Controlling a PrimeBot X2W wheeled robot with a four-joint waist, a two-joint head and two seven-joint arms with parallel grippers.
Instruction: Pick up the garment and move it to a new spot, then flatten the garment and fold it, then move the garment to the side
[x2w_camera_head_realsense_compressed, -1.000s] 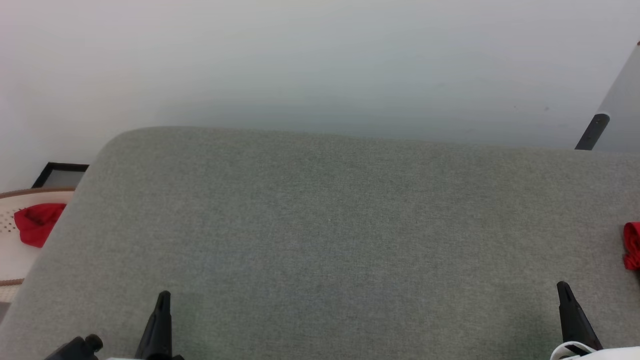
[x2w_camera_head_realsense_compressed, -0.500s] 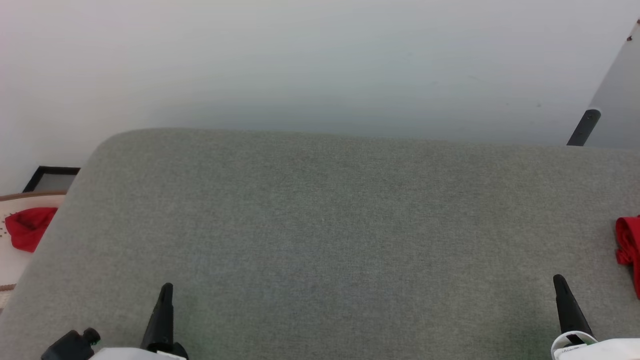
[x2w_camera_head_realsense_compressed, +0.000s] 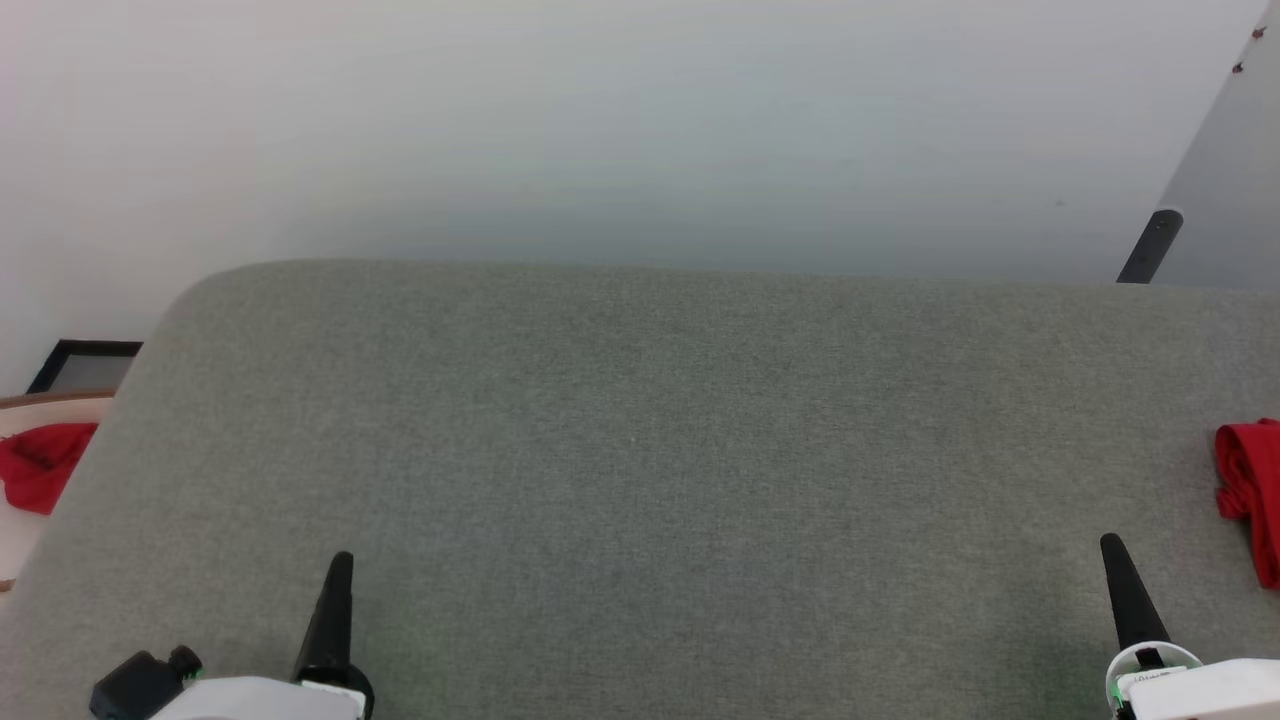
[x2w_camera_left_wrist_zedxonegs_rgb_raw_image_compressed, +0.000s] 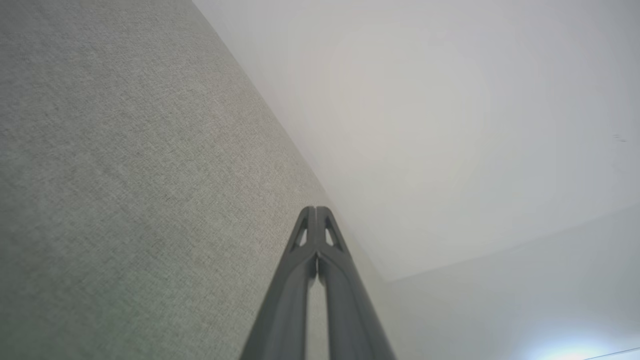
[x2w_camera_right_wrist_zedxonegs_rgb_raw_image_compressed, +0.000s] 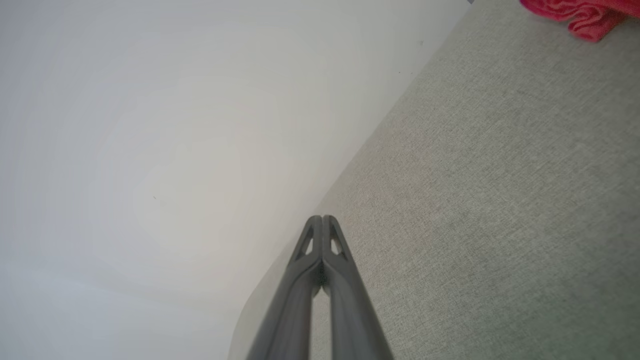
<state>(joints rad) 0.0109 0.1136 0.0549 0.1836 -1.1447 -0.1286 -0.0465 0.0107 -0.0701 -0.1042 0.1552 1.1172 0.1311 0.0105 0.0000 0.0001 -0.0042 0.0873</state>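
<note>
Tool state: the left gripper (x2w_camera_head_realsense_compressed: 341, 560) has its two fingers pressed together to a single point, with nothing between them. It stands over the near-left part of the grey surface (x2w_camera_head_realsense_compressed: 640, 430), tips pointing toward the far edge. In the left wrist view the fingertips (x2w_camera_left_wrist_zedxonegs_rgb_raw_image_compressed: 316, 212) meet with no gap over bare grey weave, and the surface's edge runs just beside them.

The right gripper (x2w_camera_head_realsense_compressed: 1108, 545) is likewise closed tight and empty, over the near-right part of the surface. Its own wrist view shows the tips (x2w_camera_right_wrist_zedxonegs_rgb_raw_image_compressed: 322, 220) touching each other near the surface's edge.

Task item: the garment (x2w_camera_head_realsense_compressed: 1245, 490) lies bunched on the surface at its right edge, cut off by the border of the head view. It is near the right gripper but apart from it. Lettering and sleeves cannot be made out. The right wrist view shows a crumpled red fold at its top right, well apart from the fingertips.

Off the surface: a second red cloth (x2w_camera_head_realsense_compressed: 40, 475) lies past the left edge, with a black frame (x2w_camera_head_realsense_compressed: 85, 365) beyond it. A dark leg (x2w_camera_head_realsense_compressed: 1150, 245) slants up past the far edge, toward its right end.
</note>
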